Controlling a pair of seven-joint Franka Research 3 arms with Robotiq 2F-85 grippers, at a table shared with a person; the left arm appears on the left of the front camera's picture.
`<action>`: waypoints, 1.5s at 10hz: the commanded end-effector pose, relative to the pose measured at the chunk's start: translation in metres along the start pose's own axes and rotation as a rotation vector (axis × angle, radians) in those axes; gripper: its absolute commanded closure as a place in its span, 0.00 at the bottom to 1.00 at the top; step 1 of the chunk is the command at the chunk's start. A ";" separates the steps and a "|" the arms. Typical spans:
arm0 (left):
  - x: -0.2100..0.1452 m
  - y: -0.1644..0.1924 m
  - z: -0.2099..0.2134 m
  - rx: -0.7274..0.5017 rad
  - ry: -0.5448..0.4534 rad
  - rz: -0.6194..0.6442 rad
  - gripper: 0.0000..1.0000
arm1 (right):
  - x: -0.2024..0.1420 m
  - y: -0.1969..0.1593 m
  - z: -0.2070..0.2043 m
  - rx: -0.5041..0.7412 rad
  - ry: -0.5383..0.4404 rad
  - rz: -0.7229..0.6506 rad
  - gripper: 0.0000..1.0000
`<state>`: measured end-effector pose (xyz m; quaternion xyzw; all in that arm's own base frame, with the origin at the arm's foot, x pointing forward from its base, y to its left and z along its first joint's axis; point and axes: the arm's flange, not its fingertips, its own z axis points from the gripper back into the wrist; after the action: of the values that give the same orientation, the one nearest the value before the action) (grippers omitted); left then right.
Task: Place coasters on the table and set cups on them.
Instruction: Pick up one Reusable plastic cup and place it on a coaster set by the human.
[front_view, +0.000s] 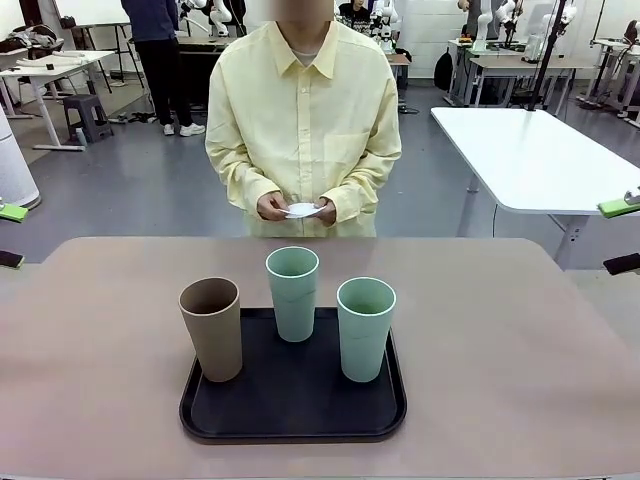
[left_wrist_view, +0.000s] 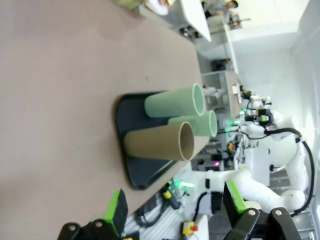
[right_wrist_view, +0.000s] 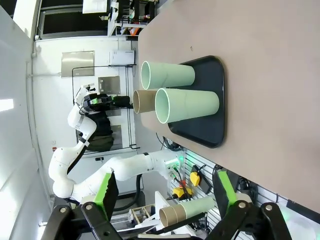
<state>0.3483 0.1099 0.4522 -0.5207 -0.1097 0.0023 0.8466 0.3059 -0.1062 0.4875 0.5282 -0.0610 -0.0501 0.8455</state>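
Starting point: no coasters (front_view: 302, 210) laid on the bench (front_view: 500, 330)
Left hand (left_wrist_view: 176, 197) and right hand (right_wrist_view: 165, 185) spread, empty; three cups (front_view: 292, 293) on the tray (front_view: 290, 425) ahead of them, coasters beyond, held by the person

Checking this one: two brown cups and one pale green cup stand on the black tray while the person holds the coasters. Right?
No: the front view shows one brown cup and two pale green cups on the black tray; the person does hold the coasters.
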 end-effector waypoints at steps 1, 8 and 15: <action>0.000 0.000 0.001 -0.015 -0.009 -0.013 0.00 | 0.002 0.000 -0.001 0.036 -0.006 0.020 0.00; 0.000 0.000 0.001 -0.015 -0.009 -0.013 0.00 | 0.002 0.000 -0.001 0.036 -0.006 0.020 0.00; 0.000 0.000 0.001 -0.015 -0.009 -0.013 0.00 | 0.002 0.000 -0.001 0.036 -0.006 0.020 0.00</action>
<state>0.3483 0.1102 0.4521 -0.5207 -0.1099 0.0026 0.8466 0.3043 -0.1072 0.4876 0.5290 -0.0616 -0.0477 0.8450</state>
